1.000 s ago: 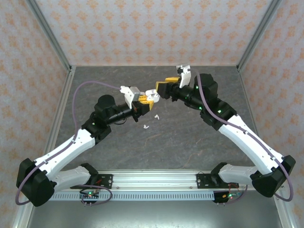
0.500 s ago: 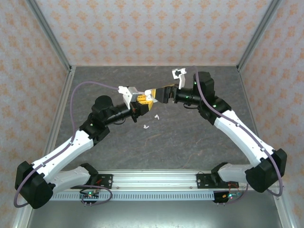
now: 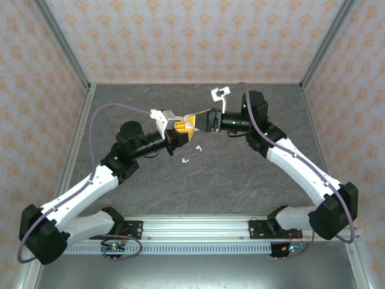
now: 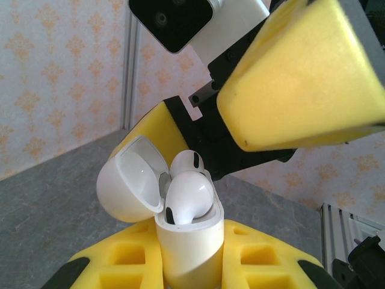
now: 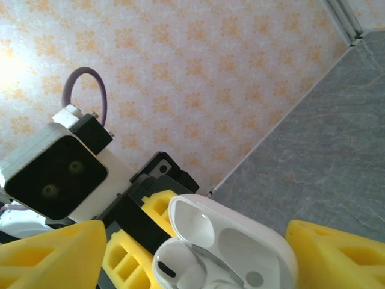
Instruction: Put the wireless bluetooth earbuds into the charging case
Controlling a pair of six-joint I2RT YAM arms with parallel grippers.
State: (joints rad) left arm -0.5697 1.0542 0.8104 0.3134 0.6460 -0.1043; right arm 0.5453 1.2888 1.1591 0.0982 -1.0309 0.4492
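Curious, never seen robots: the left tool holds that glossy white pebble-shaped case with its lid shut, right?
Not quite. The left tool holds the glossy white pebble-shaped case, but its lid stands open, with white earbuds inside; the left wrist view shows it.

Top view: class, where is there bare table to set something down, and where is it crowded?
Bare: the table between both arms and the front rail, and the strip before the back wall. Crowded: centre, where the left gripper and right gripper meet, two loose earbuds nearby.

Open white charging case (image 5: pixel 240 241), two earbuds (image 5: pixel 167 269) inside, between right pincer's (image 5: pixel 192 256) spread fingers (image 5: pixel 48 253).
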